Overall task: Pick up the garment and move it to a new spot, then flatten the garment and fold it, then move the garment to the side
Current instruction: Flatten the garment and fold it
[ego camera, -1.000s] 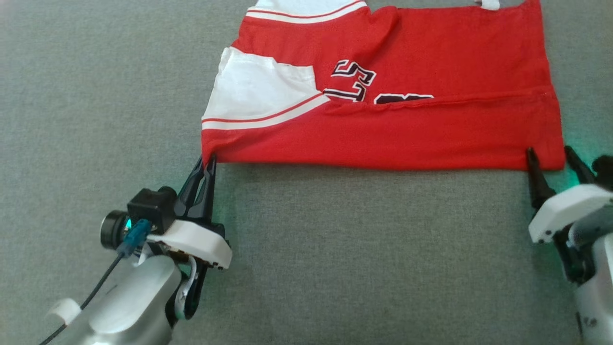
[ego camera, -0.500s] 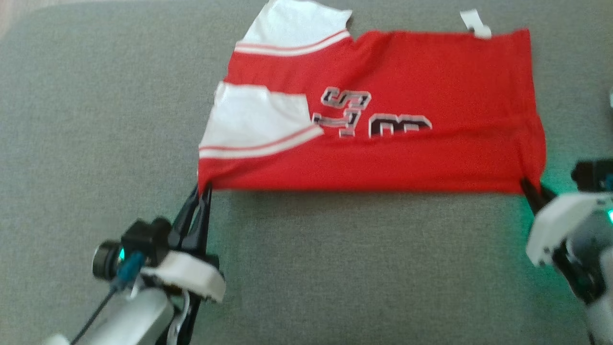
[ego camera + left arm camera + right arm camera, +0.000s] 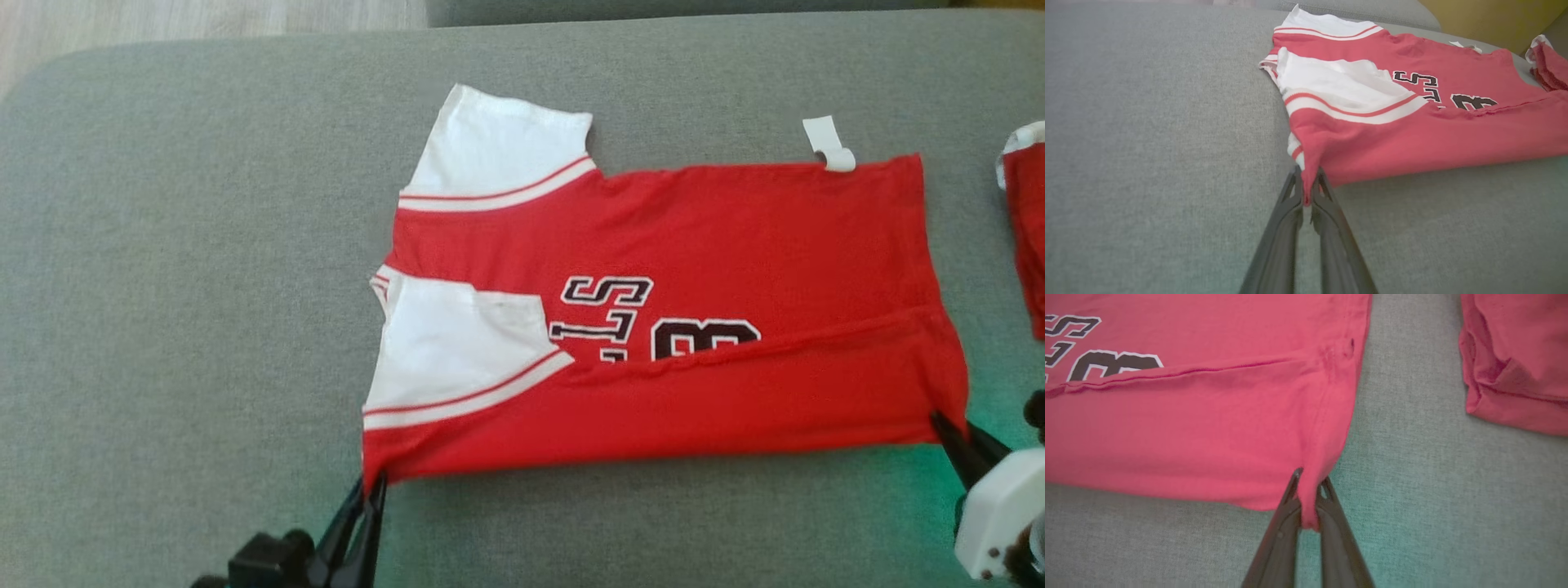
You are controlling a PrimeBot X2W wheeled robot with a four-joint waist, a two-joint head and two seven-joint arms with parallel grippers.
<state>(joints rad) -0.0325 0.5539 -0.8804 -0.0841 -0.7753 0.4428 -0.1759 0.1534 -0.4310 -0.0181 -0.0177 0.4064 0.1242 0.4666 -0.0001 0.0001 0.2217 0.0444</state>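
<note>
You risk losing a corner: each pinch holds only a thin tip of the jersey (image 3: 694,245), so an uneven pull could slip it free or skew the folded flap. The red cloth (image 3: 1030,237) beyond your right gripper (image 3: 947,429) could snag. That gripper and the left gripper (image 3: 369,490) are raised, each pressed shut on a near corner, with the jersey flat ahead of them on the cushion (image 3: 163,245).

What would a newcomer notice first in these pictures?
A red and white jersey lies spread on the grey cushion, its near edge folded over black lettering. The left gripper and the right gripper each pinch one near corner. A second red garment lies at the right.
</note>
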